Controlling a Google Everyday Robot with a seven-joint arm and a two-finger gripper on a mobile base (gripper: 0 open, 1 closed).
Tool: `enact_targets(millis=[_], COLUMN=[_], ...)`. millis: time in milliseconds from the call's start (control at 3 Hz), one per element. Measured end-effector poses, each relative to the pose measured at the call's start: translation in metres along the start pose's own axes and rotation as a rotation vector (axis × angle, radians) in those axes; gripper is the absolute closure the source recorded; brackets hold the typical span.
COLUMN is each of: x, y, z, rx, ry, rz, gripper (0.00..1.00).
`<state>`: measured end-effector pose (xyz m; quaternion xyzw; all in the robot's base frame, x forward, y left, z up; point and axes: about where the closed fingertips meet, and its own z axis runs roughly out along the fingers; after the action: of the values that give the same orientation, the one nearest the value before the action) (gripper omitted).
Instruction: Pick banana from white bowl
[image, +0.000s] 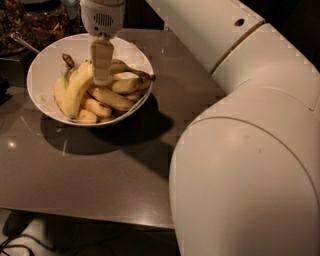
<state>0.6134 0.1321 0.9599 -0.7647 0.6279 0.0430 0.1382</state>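
The white bowl (42, 70) stands at the table's back left and holds several yellow bananas. The banana (77, 92), long and curved with a dark stem pointing to the back, lies on the left side of the pile. My gripper (101, 80) hangs straight down over the bowl's middle, its tip at the upper end of the banana, among the pile. It shows edge-on as one beige slab. Shorter bananas (112, 98) lie to its right.
The dark brown table (110, 170) extends in front of and to the right of the bowl. My white arm (250, 150) fills the right side of the view. A metal utensil and dark clutter (22, 42) sit behind the bowl at the left.
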Motion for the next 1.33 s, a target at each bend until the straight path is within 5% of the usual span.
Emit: enact_targets(millis=[333, 667, 1333], x=[0.0022, 0.0039, 0.0094], y=[0.0036, 0.007, 0.0124], z=[0.0051, 0.0086, 0.0096], rx=[-0.018, -0.031, -0.029], ry=[-0.005, -0.005, 0.008], rz=[0.025, 0.037, 0.033], gripper=[0.41, 0.39, 0.82])
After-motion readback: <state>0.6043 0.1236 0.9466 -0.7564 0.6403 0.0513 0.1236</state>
